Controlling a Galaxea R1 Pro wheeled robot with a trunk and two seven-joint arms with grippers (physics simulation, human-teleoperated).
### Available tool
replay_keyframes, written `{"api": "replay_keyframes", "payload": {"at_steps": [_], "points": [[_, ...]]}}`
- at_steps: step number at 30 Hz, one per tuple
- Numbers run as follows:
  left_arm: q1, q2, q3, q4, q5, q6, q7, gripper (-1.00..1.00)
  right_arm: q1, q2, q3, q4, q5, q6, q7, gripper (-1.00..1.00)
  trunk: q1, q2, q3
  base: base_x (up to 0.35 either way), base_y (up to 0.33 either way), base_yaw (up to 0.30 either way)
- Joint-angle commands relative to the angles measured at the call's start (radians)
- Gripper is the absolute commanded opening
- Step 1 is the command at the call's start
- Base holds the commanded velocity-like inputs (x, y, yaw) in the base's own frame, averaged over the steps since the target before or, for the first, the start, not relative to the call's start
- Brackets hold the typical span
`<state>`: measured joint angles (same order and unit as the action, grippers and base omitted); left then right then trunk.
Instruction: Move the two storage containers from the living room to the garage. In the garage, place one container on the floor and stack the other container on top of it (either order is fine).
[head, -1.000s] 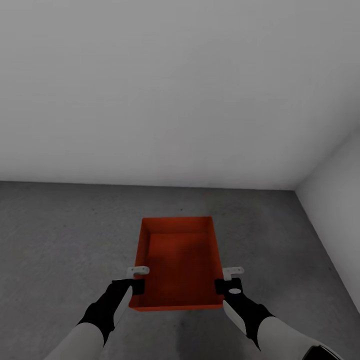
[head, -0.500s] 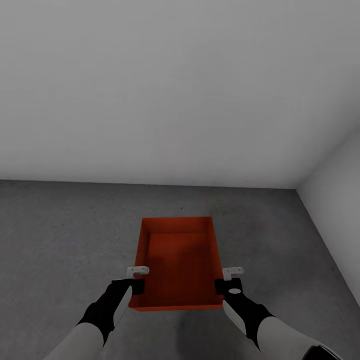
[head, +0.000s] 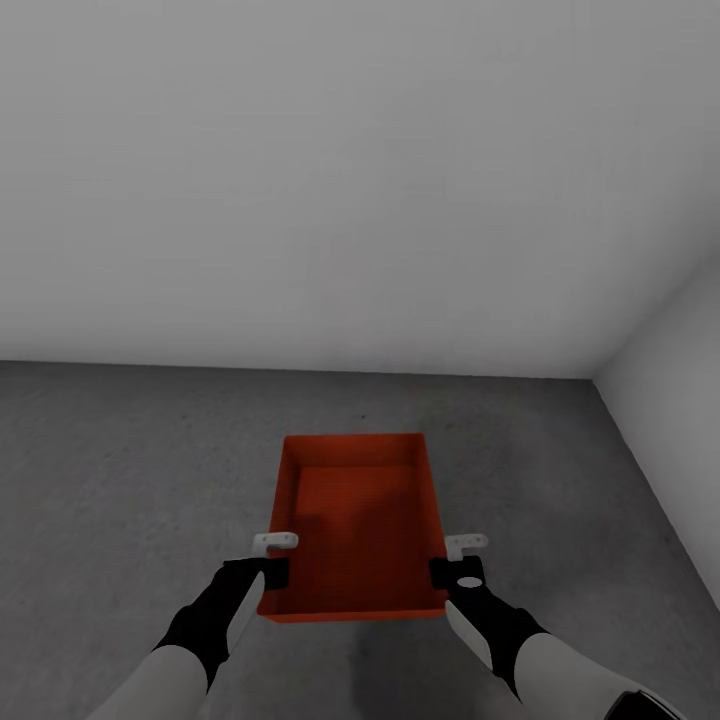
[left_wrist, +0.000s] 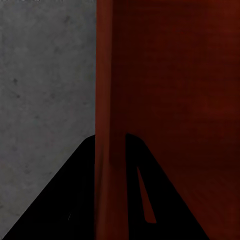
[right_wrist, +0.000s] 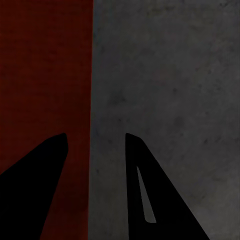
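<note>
Nearest to me, my two arms reach forward and down, one at each long side of the bin (head: 355, 520); my left gripper (head: 268, 572) sits at the bin's left wall near its close corner, and my right gripper (head: 446, 570) sits at the right wall opposite. From the left wrist, the two dark fingers (left_wrist: 145, 200) straddle the red wall (left_wrist: 104, 100), one outside and one inside, pressed against it, so that gripper is clamped on the bin; from the right wrist, the fingers (right_wrist: 150, 195) stand apart with the wall's edge (right_wrist: 92, 75) running between them, one finger over the red side and one over grey concrete, touching nothing I can see. The red-orange bin is held open-topped above the dark grey floor (head: 130, 470); beyond it a plain white wall (head: 300, 180) rises, meeting another white wall (head: 680, 370) in the corner at right.
</note>
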<state>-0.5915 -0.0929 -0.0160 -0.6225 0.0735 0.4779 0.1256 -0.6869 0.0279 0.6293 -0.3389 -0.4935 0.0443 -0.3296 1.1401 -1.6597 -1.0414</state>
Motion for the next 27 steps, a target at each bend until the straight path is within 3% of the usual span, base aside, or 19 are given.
{"api": "replay_keyframes", "payload": {"at_steps": [1, 4, 10, 27], "points": [[0.000, -0.001, 0.007, -0.004, -0.032, -0.002, 0.031, -1.00, 0.000, 0.017, -0.002, 0.000, -0.017, 0.005, -0.009, -1.00, 0.000, 0.000, -0.001, 0.000, 0.000, 0.000], [-0.001, -0.002, 0.007, -0.003, -0.032, -0.003, 0.032, -1.00, 0.000, 0.017, -0.002, 0.000, -0.017, 0.005, -0.008, -1.00, 0.000, 0.000, -0.001, 0.000, 0.000, 0.000], [0.000, -0.002, 0.007, -0.003, -0.033, -0.003, 0.032, -1.00, 0.000, 0.017, -0.002, 0.000, -0.017, 0.005, -0.009, -1.00, 0.023, -0.042, -0.019, 0.000, 0.000, 0.000], [0.000, -0.002, 0.007, -0.003, -0.033, -0.003, 0.031, -1.00, 0.000, 0.018, -0.002, 0.000, -0.017, 0.005, -0.009, -1.00, 0.023, -0.042, -0.012, 0.000, 0.000, 0.000]]}}
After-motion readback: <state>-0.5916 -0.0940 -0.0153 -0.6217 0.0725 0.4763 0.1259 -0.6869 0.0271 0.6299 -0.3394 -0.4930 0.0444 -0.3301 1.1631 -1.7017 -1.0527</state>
